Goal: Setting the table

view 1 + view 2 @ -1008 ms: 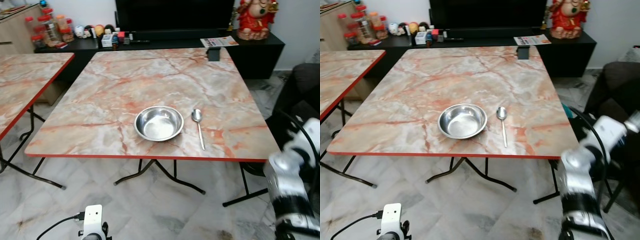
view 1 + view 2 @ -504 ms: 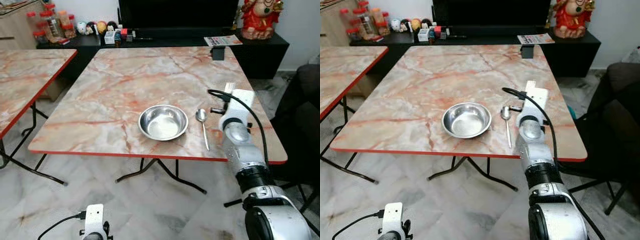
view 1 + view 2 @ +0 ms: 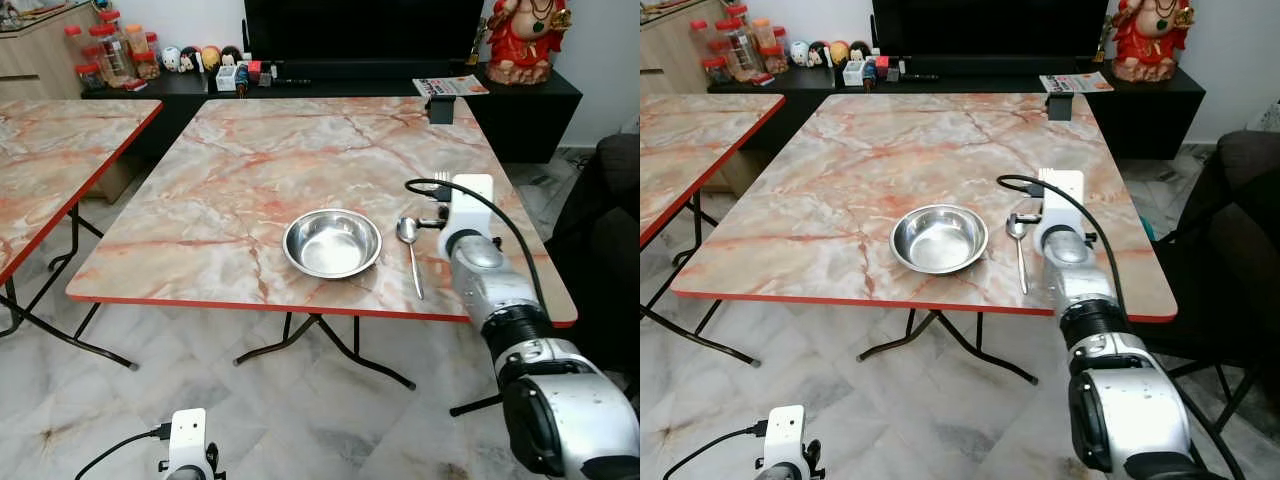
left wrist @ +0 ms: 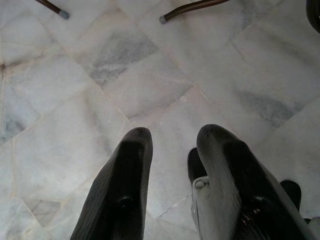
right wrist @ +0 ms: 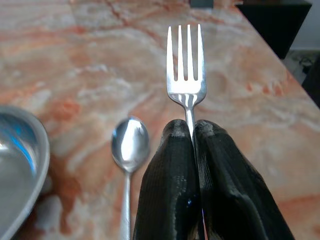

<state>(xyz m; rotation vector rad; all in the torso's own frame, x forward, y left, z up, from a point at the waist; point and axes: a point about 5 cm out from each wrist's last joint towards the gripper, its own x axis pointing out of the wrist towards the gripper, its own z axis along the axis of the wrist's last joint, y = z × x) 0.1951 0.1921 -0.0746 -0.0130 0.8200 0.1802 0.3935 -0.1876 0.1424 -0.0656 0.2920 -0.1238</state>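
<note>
A steel bowl [image 3: 332, 243] sits near the front edge of the marble table [image 3: 300, 150]. A spoon [image 3: 410, 250] lies just to its right, handle toward me. My right arm [image 3: 480, 270] reaches over the table's front right part, right of the spoon. The right gripper [image 5: 192, 125] is shut on the handle of a fork [image 5: 186, 65], whose tines point away over the tabletop, with the spoon [image 5: 130, 142] and the bowl's rim [image 5: 20, 165] beside it. My left gripper [image 4: 172, 145] hangs open above the tiled floor.
A second marble table [image 3: 50, 150] stands to the left. A black TV console [image 3: 350, 85] with jars and a red statue [image 3: 525, 40] runs along the back. A small black object [image 3: 440, 108] sits at the table's far edge. A dark seat [image 3: 610, 230] is close on the right.
My right arm has moved in from the right and now reaches over the table beside the spoon, carrying the fork. The camera has shifted slightly.
</note>
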